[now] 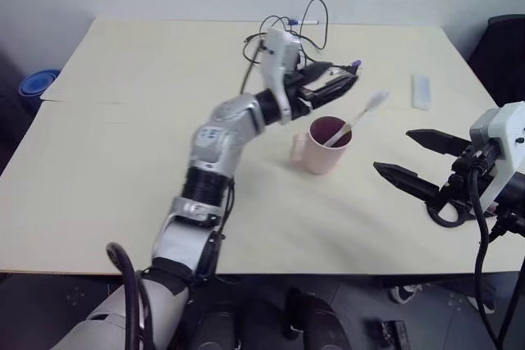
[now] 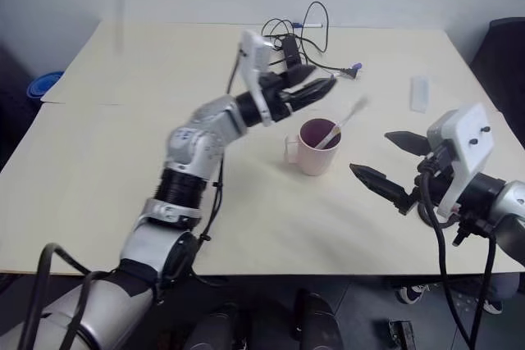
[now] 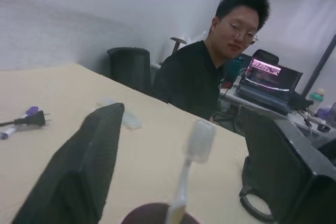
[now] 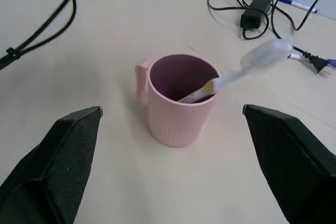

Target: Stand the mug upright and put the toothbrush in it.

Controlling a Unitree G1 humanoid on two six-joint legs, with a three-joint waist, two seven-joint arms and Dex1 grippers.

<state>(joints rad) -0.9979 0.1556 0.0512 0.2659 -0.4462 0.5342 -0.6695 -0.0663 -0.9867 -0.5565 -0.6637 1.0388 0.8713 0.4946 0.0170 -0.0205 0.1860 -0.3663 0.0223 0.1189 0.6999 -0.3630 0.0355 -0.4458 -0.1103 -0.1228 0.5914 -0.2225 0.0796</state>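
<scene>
The pale pink mug [image 1: 321,147] stands upright on the table, handle toward my left arm, dark inside showing. The toothbrush [image 1: 361,116] rests in it, handle down, its bristled head leaning out over the rim to the right. My left gripper [image 1: 353,77] hovers just behind and above the mug, open and empty; in the left wrist view its fingers [image 3: 79,171] stand wide either side of the toothbrush head [image 3: 198,141]. My right gripper [image 1: 392,150] is open to the right of the mug, apart from it and facing it.
Black cables with an adapter [image 1: 295,34], a blue-capped pen [image 1: 302,22] and a plug [image 1: 354,64] lie at the table's far side. A small white box [image 1: 421,92] lies at the far right. A person [image 3: 205,77] sits beyond the table.
</scene>
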